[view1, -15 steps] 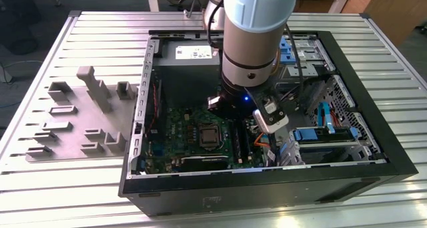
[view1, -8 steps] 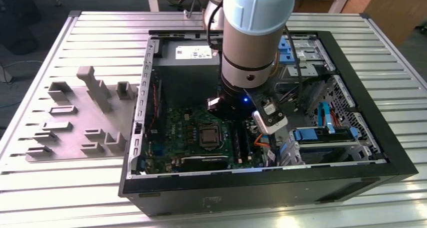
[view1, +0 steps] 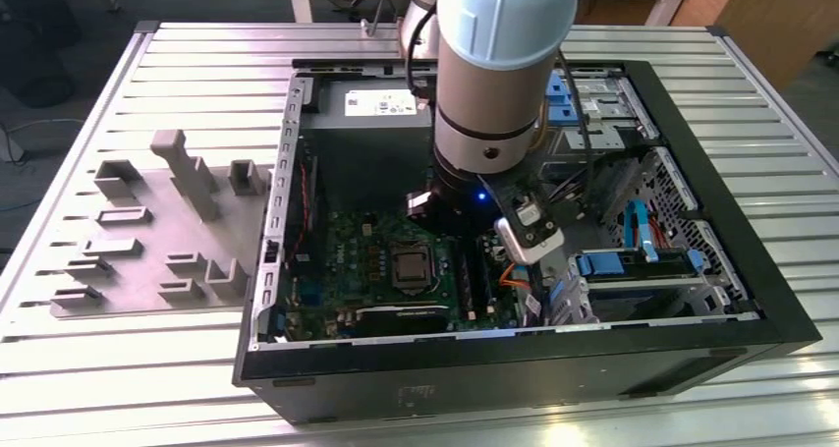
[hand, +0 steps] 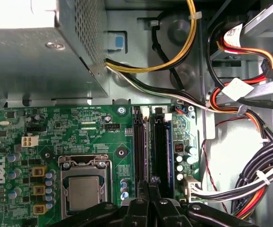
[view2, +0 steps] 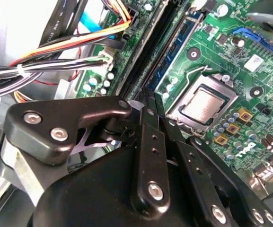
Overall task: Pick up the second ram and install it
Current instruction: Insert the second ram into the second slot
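A blue-green ram stick (view2: 174, 54) stands edge-up in a slot of the green motherboard (view2: 231, 61), between the CPU socket (view2: 205, 104) and the black slot rails (view2: 143, 52). I cannot tell whether it is the second ram. In the first wrist view it shows as a dark blue strip (hand: 165, 142) among the rails to one side of the socket (hand: 84, 187). My gripper (view2: 149, 94) (hand: 149, 185) hangs low over one end of the slots, fingers pressed together with nothing visible between them. In the exterior view the gripper (view1: 512, 265) reaches down inside the open computer case (view1: 734, 300).
A silver power supply (hand: 32, 56) sits next to the board. Bundles of coloured cables (hand: 250, 109) crowd the space beside the slots. Blue-tabbed drive bays (view1: 616, 265) fill the case's right in the exterior view. A grey parts fixture (view1: 157, 231) lies on the slatted table to the left.
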Controlling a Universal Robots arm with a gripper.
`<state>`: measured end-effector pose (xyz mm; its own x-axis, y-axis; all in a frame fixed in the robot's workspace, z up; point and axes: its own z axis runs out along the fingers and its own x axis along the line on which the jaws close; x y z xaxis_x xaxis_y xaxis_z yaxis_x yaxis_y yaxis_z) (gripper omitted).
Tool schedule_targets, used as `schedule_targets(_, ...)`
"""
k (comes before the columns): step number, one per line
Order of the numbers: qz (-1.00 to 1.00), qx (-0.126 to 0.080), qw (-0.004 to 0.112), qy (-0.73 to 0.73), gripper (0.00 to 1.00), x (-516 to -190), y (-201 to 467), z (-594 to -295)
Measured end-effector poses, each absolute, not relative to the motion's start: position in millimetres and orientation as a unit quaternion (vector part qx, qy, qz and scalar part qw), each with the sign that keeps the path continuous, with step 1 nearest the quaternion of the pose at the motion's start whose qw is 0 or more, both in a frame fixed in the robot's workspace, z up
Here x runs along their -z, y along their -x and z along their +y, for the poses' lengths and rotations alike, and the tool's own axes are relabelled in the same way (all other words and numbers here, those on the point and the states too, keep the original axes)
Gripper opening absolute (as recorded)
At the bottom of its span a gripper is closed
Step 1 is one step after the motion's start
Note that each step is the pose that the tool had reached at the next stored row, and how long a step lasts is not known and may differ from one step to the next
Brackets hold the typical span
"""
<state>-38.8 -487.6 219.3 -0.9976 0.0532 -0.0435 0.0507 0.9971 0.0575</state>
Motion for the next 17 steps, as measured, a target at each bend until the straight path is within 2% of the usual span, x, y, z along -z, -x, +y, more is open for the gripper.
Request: schedule_targets(17, 0.999, -0.025, 0.023, -0.026, 0.11, -214.5, 39.8, -487.6)
